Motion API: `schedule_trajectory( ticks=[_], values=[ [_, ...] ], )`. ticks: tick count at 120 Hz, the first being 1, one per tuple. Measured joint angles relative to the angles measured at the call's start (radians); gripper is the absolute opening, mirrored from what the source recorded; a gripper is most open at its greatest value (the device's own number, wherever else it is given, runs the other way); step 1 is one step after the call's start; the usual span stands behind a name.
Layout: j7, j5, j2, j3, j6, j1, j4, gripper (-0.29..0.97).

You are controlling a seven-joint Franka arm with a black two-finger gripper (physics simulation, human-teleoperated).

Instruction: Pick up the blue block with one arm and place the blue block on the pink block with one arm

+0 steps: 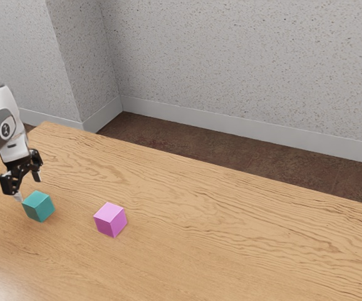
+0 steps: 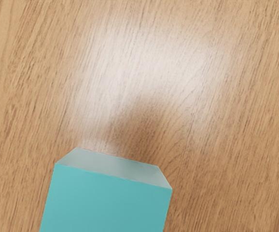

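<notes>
My gripper (image 1: 19, 187) is hanging right above the blue block (image 1: 39, 206) - gripping it or not, I cannot tell. The pink block (image 1: 110, 219) is waiting beyond it - 1 sideways carry from my hand.

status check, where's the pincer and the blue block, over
pincer low against blue block, grip unreadable. blue block not yet on pink block, gap between them. only bare table between the two, nothing in the way.
</notes>
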Motion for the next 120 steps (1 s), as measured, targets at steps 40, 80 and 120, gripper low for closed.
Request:
schedule_trajectory(
  ticks=[40,80,120],
  values=[
    [0.242,-0.053,0.098,-0.003,0.176,0.012,0.001,0.68],
    [0.383,-0.125,0.081,-0.011,0.225,0.032,-0.078,0.68],
    [0.464,-0.207,0.114,-0.011,0.243,0.042,-0.079,0.68]
  ],
)
